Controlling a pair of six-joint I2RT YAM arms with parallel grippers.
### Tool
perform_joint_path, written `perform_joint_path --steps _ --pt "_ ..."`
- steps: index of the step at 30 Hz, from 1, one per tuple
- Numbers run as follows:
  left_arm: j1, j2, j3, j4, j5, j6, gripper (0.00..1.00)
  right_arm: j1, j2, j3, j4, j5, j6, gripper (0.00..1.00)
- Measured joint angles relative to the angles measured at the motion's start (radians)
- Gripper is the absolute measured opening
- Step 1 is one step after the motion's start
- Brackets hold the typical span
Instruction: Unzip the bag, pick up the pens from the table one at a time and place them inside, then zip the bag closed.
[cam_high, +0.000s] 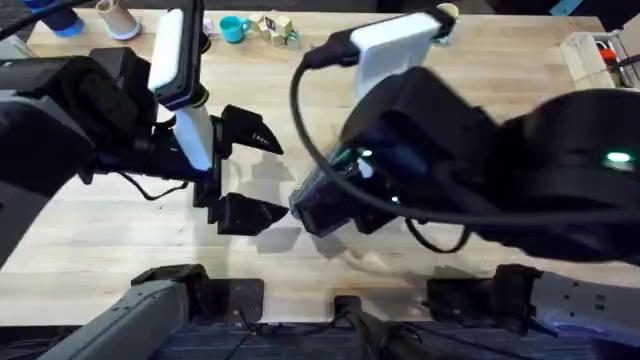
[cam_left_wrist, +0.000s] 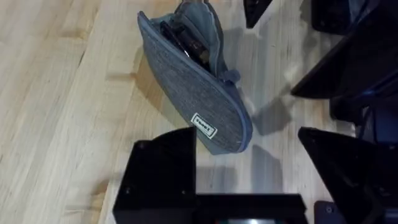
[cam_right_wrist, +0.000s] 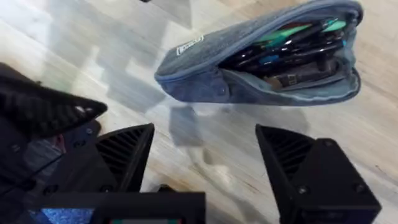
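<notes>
Now the bag (cam_right_wrist: 261, 59) lies on the table (cam_left_wrist: 56, 93), unzipped w/ pens (cam_right_wrist: 292, 43) inside, btwn both grippers, left (cam_left_wrist: 249, 180) & right (cam_right_wrist: 205, 162) open, holding nothing, prob. lined up for zipping.

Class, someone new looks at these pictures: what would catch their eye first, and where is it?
First, the grey bag lying unzipped on the pale table, green and dark pens visible inside its mouth. Next, the two black arms crowding the overhead view, the left claw and right claw both open near the bag.
</notes>
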Motion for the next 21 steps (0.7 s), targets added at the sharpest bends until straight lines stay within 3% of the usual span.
perform_joint_path --steps 21 --pt "0.000 0.000 0.000 0.006 -0.025 0.002 0.994 0.000 0.207 -0.004 0.087 0.026 0.007 0.936"
